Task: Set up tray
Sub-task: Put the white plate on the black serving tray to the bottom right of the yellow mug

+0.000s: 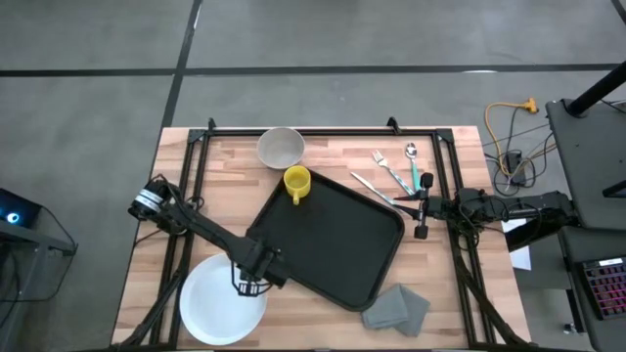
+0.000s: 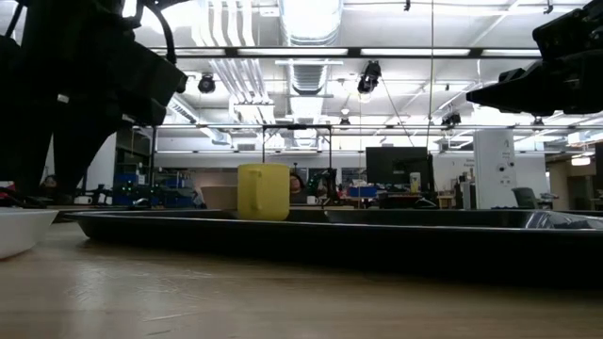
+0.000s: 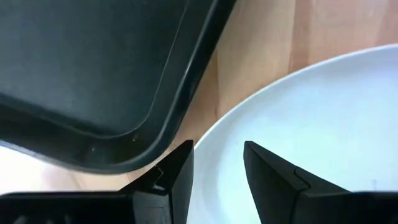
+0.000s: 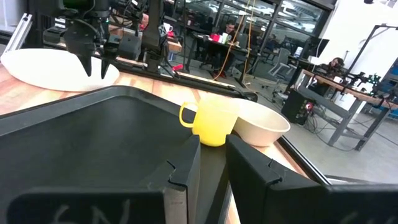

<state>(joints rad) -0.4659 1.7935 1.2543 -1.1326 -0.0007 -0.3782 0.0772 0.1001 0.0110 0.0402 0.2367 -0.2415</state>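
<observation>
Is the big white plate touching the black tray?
Apart. The left wrist view shows bare wood between the plate and the tray rim.

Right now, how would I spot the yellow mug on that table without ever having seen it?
Start at the black tray, the biggest thing on the wooden table, lying at a slant. Go to its far corner, towards the table's back edge: the yellow mug stands there, handle over the tray. It is the only bright yellow item; the pale bowl just behind it is wider and off-white.
</observation>
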